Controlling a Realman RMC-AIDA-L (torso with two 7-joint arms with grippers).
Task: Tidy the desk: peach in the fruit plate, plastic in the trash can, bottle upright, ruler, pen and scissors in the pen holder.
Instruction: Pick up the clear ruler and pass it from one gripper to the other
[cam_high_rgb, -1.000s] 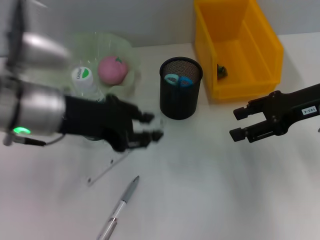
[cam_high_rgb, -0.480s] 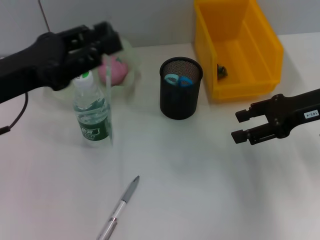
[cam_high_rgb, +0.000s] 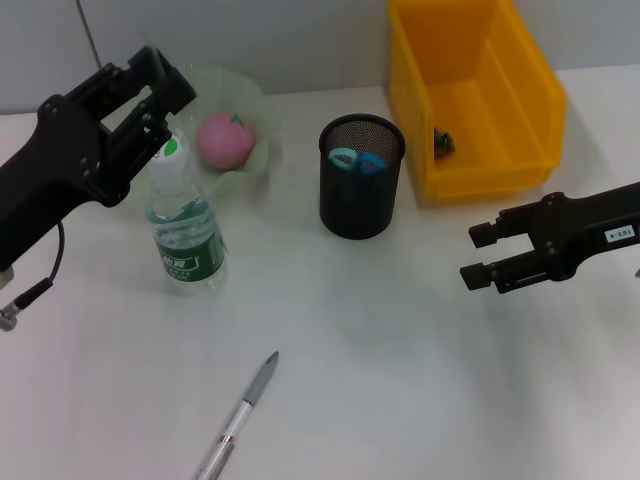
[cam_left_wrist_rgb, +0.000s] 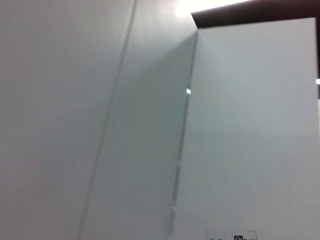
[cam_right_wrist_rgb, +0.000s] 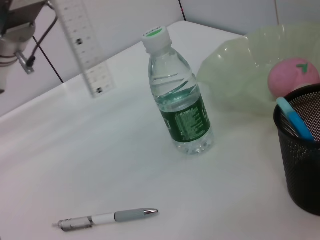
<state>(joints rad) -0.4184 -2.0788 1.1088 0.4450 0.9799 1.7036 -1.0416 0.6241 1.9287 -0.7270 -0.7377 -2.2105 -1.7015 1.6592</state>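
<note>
Desk (cam_high_rgb: 400, 350): L hand (cam_high_rgb: 160, 95) grips ruler (cam_right_wrist_rgb: 82, 47).

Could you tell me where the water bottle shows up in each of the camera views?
Head view: the bottle stands upright left of centre, in front of the fruit plate.
Left wrist view: not in it.
Right wrist view: the bottle stands near the centre.
Shared landmark: the pen holder, in both head and right wrist views.

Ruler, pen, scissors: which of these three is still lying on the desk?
The pen. It lies flat on the desk; the scissors stand in the pen holder, and the left gripper holds the ruler up.
</note>
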